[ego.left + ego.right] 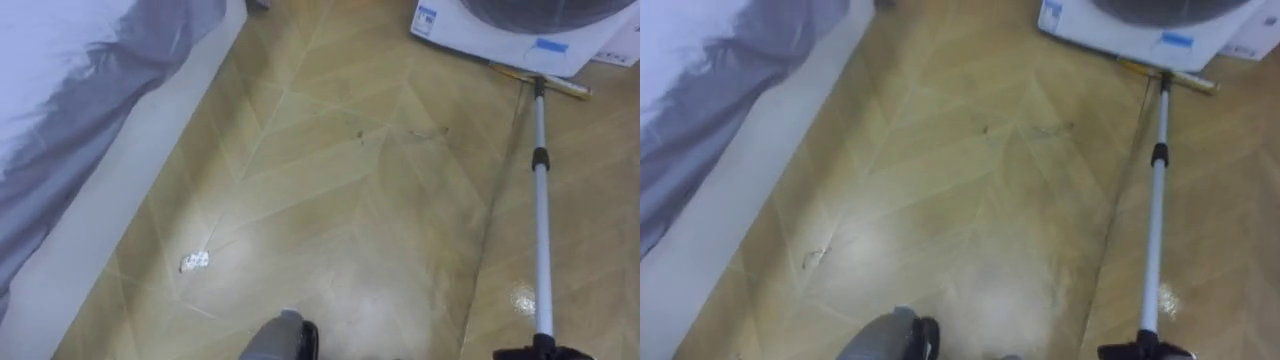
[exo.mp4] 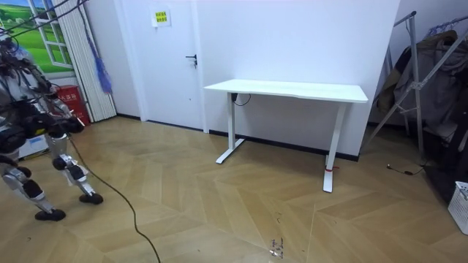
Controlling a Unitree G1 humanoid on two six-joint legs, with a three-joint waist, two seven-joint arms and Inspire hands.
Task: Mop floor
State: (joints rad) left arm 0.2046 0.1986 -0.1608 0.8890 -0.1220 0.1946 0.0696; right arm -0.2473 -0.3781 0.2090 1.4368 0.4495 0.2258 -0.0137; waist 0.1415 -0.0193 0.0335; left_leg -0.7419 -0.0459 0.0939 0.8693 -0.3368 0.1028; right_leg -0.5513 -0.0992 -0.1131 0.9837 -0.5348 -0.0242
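**A:** Left eye first. Where's the mop?

**B:** The mop (image 1: 541, 230) is held up at a slant to my right, with its head (image 1: 540, 85) on the floor just beside the white appliance (image 1: 500, 35). The dark shape at the pole's near end is probably my right hand (image 1: 540, 353), and the grey shape at the bottom edge my left hand (image 1: 285, 338). I can't tell the grip of either.

**A:** Room view?

**B:** I'm at the far left by the curtain (image 2: 77, 66), well apart from the white table (image 2: 292, 91).

**A:** Right eye?

**B:** The pole runs almost straight away from me, with the head farthest out and set crosswise. I'd draw the head back off the appliance, keep it flat, then sweep left toward the bed (image 1: 700, 110).
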